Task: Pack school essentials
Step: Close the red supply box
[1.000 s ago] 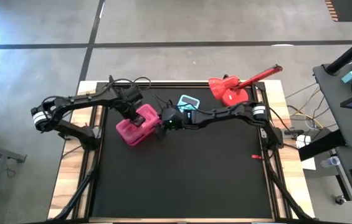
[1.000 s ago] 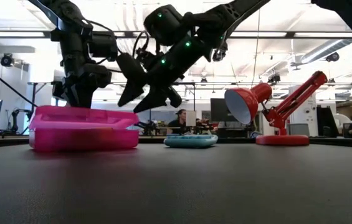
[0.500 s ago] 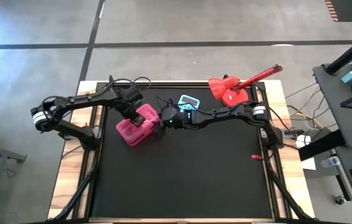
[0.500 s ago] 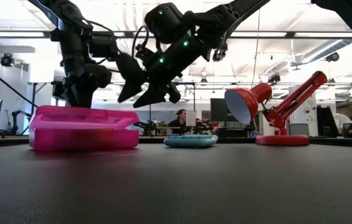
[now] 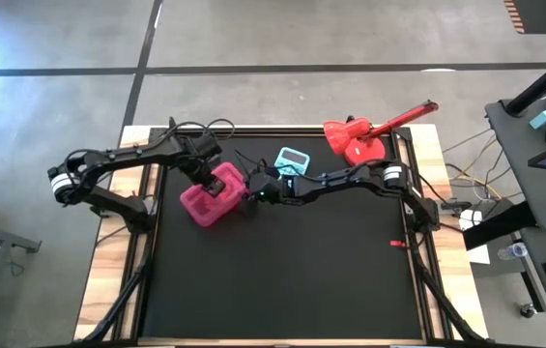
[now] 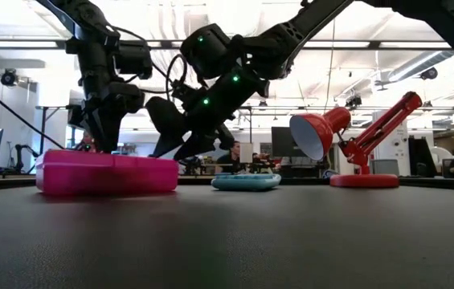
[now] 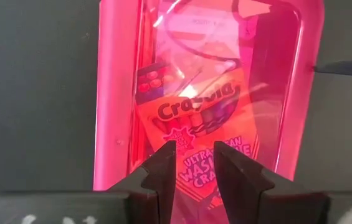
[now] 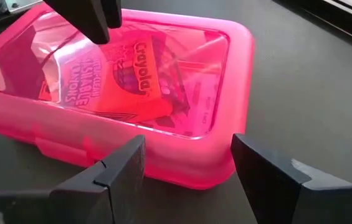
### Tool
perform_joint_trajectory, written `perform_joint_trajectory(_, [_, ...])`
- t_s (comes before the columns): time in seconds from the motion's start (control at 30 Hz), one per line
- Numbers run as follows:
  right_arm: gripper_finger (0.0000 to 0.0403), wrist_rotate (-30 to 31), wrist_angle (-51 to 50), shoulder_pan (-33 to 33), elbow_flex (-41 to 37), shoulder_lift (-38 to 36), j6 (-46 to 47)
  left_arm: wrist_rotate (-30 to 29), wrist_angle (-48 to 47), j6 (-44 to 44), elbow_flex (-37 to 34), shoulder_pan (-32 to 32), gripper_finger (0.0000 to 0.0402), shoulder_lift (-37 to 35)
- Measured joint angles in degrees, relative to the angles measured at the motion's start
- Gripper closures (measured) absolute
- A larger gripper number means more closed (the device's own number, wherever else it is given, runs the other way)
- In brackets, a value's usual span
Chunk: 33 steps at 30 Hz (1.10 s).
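Crayon box (image 8: 123, 78) inside pink case (image 8: 222, 158) reads "Crayola"; smaller print looks like "ULTRA-CLEAN WASHABLE", partly blurred through the lid.

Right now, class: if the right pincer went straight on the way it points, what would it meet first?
Most likely the pink case: the open right pincer faces its closed lid and near edge, though depth is uncertain.
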Motion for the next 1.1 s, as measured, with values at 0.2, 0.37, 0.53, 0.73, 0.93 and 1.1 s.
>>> perform_joint_trajectory(0.2, [0.0175, 0.0, -0.2, 0.0, 0.0, 0.1, -0.6, 1.2, -0.1, 0.0, 0.5, -0.1, 0.0311, -1.3])
perform_joint_trajectory(0.37, [0.0175, -0.1, -0.2, 0.0, 0.0, 0.1, -0.6, 4.8, 0.0, -0.4, 0.6, -2.1, 0.0311, -5.1])
perform_joint_trajectory(0.53, [0.0175, -0.1, -0.3, -0.2, 0.0, 0.1, -0.4, 5.9, -0.9, -3.2, -1.6, -8.3, 0.0311, -7.0])
perform_joint_trajectory(0.73, [0.0175, -0.2, -0.4, -0.2, 0.0, 0.1, -0.2, 2.4, -0.4, -5.2, -4.1, -14.2, 0.0311, -5.4])
perform_joint_trajectory(0.93, [0.0175, -0.2, -0.4, -0.2, 0.0, 0.1, 0.0, -0.5, -0.3, -7.8, -4.9, -15.0, 0.0311, -3.8])
perform_joint_trajectory(1.1, [0.0175, -0.2, -0.5, -0.2, 0.0, 0.3, 0.7, -1.5, 0.1, -7.9, -5.8, -15.7, 0.0311, -2.0])
